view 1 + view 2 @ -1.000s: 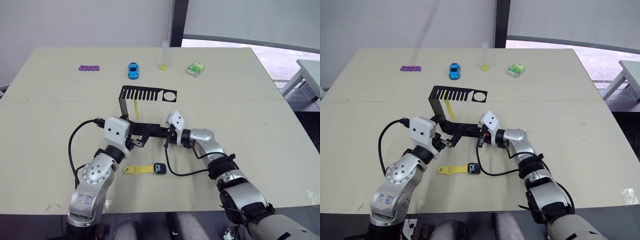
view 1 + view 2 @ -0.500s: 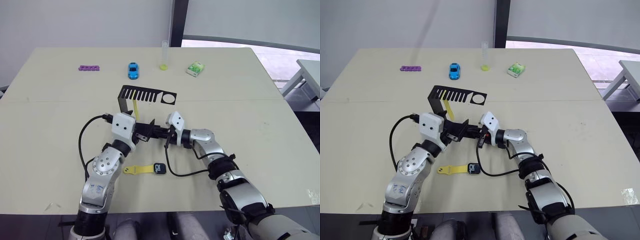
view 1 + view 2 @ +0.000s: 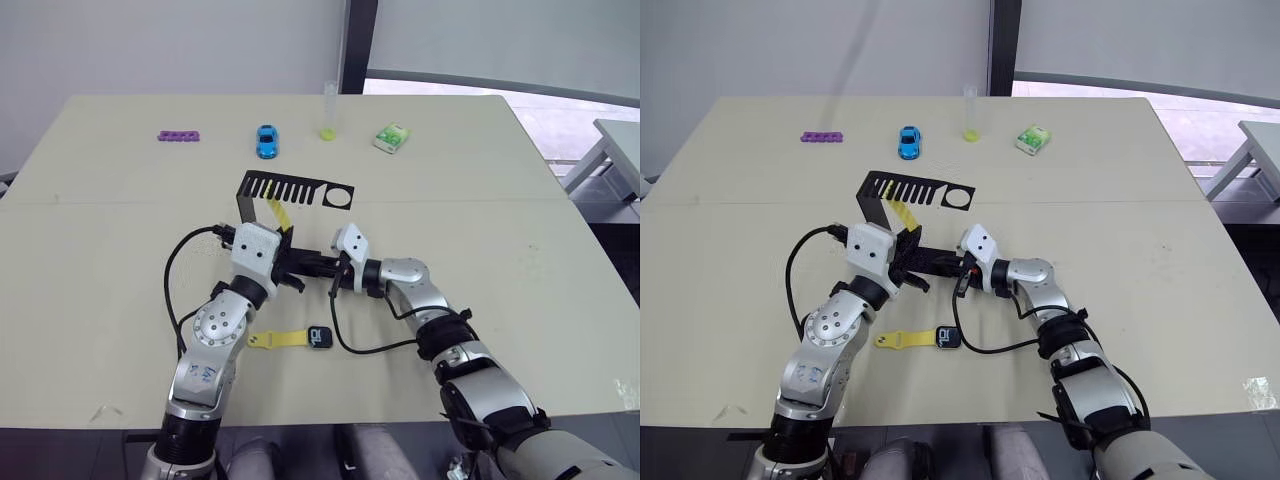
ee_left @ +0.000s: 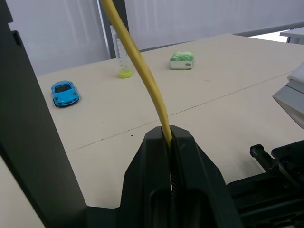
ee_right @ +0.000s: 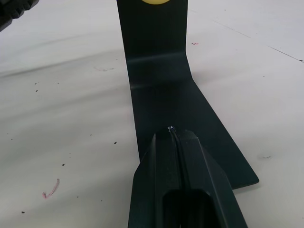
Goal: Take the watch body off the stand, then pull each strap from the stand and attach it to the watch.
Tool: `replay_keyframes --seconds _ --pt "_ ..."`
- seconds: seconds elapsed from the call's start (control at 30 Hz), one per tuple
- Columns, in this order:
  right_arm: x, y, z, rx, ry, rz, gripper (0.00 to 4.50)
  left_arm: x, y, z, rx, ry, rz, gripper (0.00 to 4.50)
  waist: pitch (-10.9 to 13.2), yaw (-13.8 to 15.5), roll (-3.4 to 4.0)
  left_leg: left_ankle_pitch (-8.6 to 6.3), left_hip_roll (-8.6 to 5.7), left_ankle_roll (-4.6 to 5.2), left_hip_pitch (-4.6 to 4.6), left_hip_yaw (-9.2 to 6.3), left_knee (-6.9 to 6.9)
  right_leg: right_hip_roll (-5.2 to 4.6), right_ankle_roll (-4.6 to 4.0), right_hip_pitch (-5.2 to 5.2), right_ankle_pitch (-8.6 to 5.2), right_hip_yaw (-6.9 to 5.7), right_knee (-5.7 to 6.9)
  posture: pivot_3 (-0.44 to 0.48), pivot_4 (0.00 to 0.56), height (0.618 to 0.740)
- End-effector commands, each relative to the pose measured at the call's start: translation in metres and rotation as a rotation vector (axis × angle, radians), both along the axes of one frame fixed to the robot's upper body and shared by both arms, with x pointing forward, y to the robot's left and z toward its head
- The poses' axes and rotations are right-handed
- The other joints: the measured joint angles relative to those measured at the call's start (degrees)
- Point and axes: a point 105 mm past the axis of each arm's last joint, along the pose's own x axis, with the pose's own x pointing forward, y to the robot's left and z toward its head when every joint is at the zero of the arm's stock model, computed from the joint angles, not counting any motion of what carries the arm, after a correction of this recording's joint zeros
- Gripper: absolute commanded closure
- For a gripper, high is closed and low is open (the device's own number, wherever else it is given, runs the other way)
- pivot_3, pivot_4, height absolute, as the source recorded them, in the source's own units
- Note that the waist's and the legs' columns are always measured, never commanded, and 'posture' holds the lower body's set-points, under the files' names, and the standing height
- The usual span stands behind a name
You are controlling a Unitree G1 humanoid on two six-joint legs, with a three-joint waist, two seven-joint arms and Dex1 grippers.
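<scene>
- I see the stand upright near the middle of the counter, its slotted top plate with the round hole facing up.
- My left claw is clenched on a yellow strap; the band rises from between the two fingers and curves up toward the stand's top plate.
- In the head views that strap hangs slanted under the comb slots, with the left claw just below it.
- My right claw is pressed shut on the edge of the stand's flat base, pinning the bracket from the right side.
- The watch body lies flat on the counter toward the near edge, between my two arms, screen up with light digits.
- A second yellow strap is joined to the watch body and lies stretched out to its left.
- Along the far edge: purple bar toward the far left corner, blue toy car, a clear tube with a yellow bottom, and a green-white packet.
</scene>
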Motion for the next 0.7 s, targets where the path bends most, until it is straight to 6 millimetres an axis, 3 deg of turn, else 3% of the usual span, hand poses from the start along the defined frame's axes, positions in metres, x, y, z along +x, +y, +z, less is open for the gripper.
replay_keyframes --seconds 0.03,0.7 --pt "-0.008 -0.002 -0.021 -0.035 0.069 0.013 4.5 -0.001 0.0 0.015 -0.005 -0.07 0.014 4.45 0.0 0.0 0.0 0.0 0.0 0.0 0.0 0.0 0.0 0.0 0.0 0.0 0.0 0.0 0.0 0.0 0.15 0.74" --pt "-0.011 0.001 -0.029 -0.048 0.092 0.008 4.5 -0.011 0.013 0.034 0.0 -0.178 0.059 4.45 0.0 0.1 -0.01 0.0 0.01 0.0 0.01 0.01 -0.03 0.0 0.0 0.0 0.0 0.0 -0.02 0.0 0.15 0.74"
